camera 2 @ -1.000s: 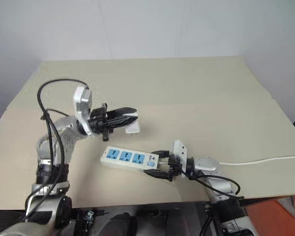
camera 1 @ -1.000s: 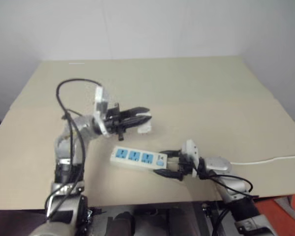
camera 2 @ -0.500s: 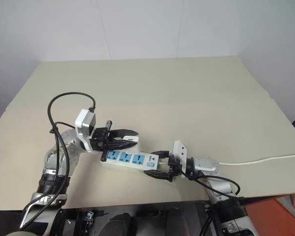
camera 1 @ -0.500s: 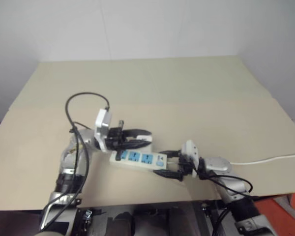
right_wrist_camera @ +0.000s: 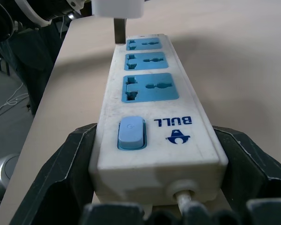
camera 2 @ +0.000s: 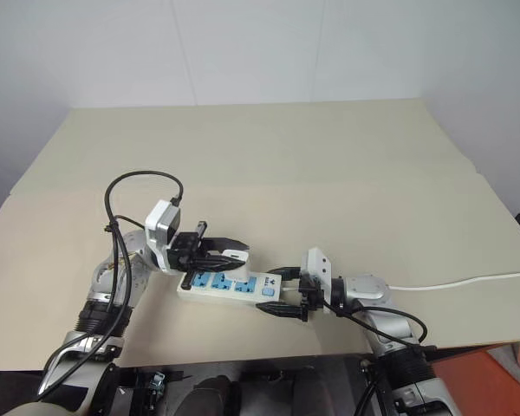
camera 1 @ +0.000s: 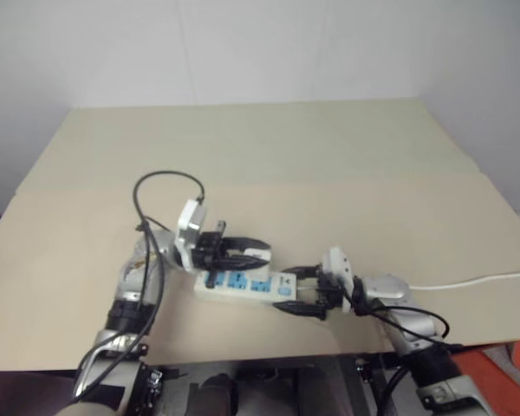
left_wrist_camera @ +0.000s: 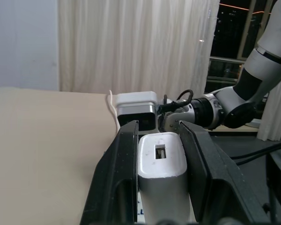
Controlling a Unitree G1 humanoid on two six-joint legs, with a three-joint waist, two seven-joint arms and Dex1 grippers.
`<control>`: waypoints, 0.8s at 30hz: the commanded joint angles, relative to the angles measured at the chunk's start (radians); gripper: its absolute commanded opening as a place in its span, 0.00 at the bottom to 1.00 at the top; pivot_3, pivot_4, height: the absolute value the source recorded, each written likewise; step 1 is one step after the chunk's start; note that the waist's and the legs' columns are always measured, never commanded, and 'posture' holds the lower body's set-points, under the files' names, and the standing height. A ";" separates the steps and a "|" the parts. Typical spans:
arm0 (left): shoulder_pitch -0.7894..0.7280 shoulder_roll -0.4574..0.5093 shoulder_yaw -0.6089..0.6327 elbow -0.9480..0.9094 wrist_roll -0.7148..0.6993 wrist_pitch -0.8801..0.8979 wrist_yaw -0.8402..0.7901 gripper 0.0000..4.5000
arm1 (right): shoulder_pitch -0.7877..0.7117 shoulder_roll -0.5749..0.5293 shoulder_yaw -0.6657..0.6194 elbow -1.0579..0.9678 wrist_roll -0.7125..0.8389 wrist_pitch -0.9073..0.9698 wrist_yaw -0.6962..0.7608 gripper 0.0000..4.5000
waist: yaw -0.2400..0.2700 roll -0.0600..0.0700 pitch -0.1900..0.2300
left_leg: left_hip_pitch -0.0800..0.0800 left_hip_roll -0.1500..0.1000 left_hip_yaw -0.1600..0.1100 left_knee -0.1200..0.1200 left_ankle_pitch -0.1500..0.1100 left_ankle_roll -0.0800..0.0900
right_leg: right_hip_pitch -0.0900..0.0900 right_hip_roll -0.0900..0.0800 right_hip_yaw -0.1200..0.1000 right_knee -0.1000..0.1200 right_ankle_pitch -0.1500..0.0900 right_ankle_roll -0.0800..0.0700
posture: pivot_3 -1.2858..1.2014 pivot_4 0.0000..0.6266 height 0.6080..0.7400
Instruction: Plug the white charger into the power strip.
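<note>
The power strip lies on the tan table near its front edge, and the right gripper clamps its switch end, one black finger on each long side (the thin white cord leaves from this end). The left gripper is clenched on the white charger, which sits between both fingers. The charger's prongs point down above the strip's switch half, by the socket nearest the switch.
</note>
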 commanded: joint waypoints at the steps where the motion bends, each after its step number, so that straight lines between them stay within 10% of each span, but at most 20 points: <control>1: 0.007 0.002 -0.004 -0.003 -0.002 -0.026 -0.005 0.23 | 0.007 -0.009 0.017 0.013 -0.018 -0.009 0.012 0.76 | 0.000 0.000 0.000 | 0.000 0.000 0.000 0.000 0.000 0.000 | 0.000 0.000 0.000 0.000 0.000 0.000 | 0.52 0.24 1.00; 24: -0.035 -0.023 -0.036 0.161 0.045 -0.101 -0.010 0.23 | 0.010 -0.006 0.021 0.016 -0.021 -0.017 -0.001 0.76 | 0.000 0.000 0.000 | 0.000 0.000 0.000 0.000 0.000 0.000 | 0.000 0.000 0.000 0.000 0.000 0.000 | 0.52 0.24 1.00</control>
